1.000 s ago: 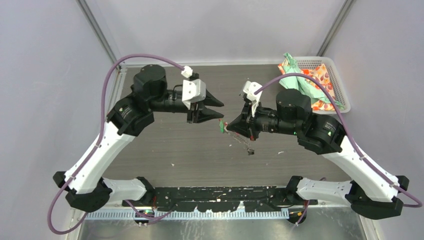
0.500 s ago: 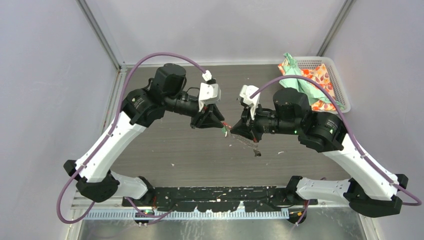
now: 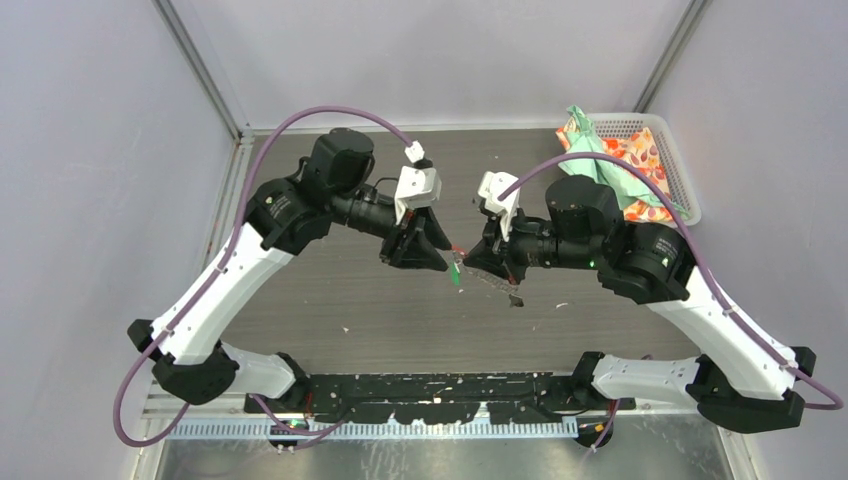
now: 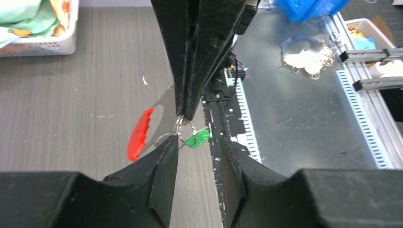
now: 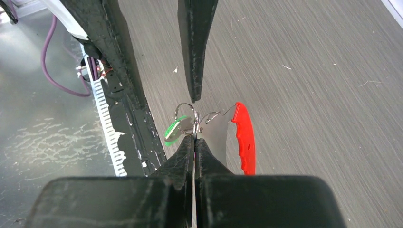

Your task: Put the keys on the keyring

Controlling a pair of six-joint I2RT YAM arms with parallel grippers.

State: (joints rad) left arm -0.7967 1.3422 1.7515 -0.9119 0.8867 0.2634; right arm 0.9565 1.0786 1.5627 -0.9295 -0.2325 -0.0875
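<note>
My right gripper [image 5: 194,138] is shut on the thin metal ring of the keyring [image 5: 186,114], held in the air above the table. The keyring's red tab [image 5: 243,137] sticks out to one side. The green-tagged key [image 5: 173,131] hangs on the ring's other side. My left gripper [image 4: 198,144] faces it, open, its fingertips [image 4: 169,145] either side of the green key [image 4: 198,138] without touching it. From above, both grippers [image 3: 443,264] [image 3: 464,262] meet tip to tip mid-table. A flat metal plate hangs below the right gripper.
A white basket [image 3: 682,175] with green and patterned cloths stands at the back right corner. The black base rail [image 3: 440,385] runs along the near edge. Loose rings [image 4: 304,54] lie on the metal bench beyond it.
My left arm has swung right and toward the near edge until its open jaws reach the green key. The right gripper has kept its grip and shifted only slightly.
</note>
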